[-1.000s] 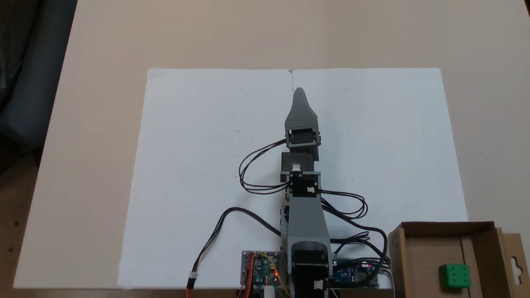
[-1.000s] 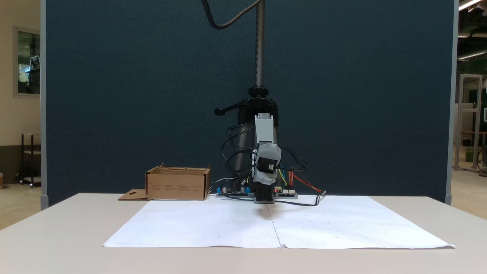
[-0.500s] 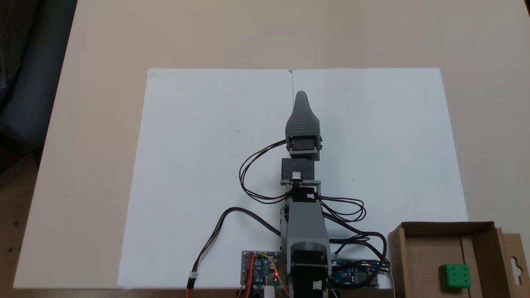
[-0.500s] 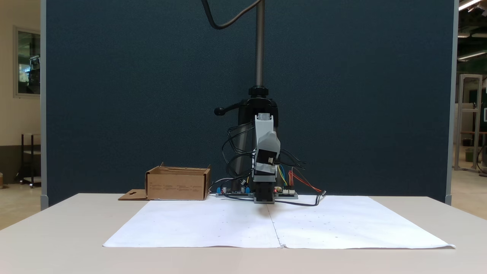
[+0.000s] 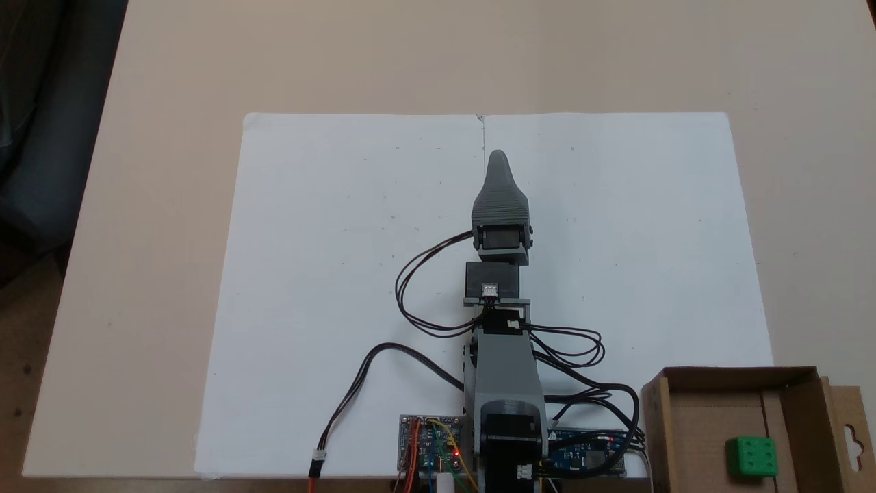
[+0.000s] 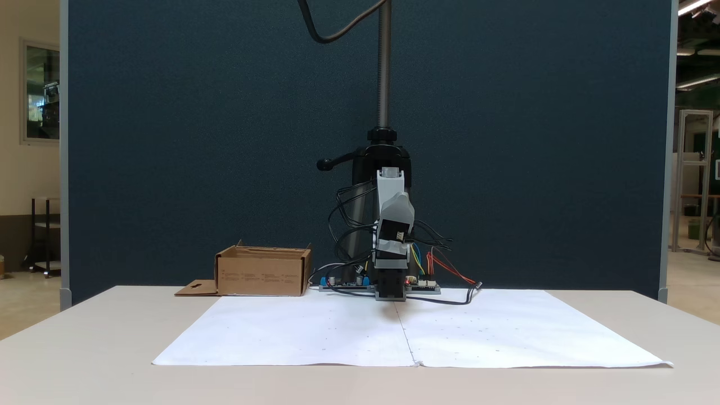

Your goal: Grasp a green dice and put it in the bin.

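Observation:
The green dice (image 5: 751,457) lies inside the bin (image 5: 732,374), a brown cardboard box at the lower right of a fixed view, with its six-pip face up. The same bin (image 6: 262,273) stands left of the arm's base in a fixed view from the front, where its walls hide the dice. My gripper (image 5: 497,157) points away from the base over the middle of the white paper, far from the bin, with nothing in it. One grey tapered jaw covers the other, so the gap is hidden. From the front the gripper (image 6: 397,209) faces the camera.
White paper sheets (image 5: 328,274) cover the middle of the beige table (image 5: 171,82). Circuit boards (image 5: 430,445) and loose black cables (image 5: 424,294) sit around the arm's base. A dark stand pole (image 6: 384,67) rises behind the arm, before a blue partition.
The wrist tipped the gripper further upward and the gripper drew back a little toward the base. Over the last half second nothing moved. The dice stayed in the bin.

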Robot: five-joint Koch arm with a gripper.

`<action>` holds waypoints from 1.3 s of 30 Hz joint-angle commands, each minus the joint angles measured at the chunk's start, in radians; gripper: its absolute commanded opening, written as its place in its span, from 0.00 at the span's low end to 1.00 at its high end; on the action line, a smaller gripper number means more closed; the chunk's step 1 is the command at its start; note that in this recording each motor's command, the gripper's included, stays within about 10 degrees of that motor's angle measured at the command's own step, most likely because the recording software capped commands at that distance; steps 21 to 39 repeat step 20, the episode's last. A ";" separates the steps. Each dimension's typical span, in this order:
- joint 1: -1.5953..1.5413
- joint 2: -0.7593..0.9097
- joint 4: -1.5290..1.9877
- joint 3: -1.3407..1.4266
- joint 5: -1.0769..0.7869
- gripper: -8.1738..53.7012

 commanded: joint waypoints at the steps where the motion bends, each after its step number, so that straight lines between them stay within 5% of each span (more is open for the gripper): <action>1: 0.005 0.107 -0.064 0.069 0.031 0.83; 39: 0.000 0.110 -0.075 0.069 0.029 0.85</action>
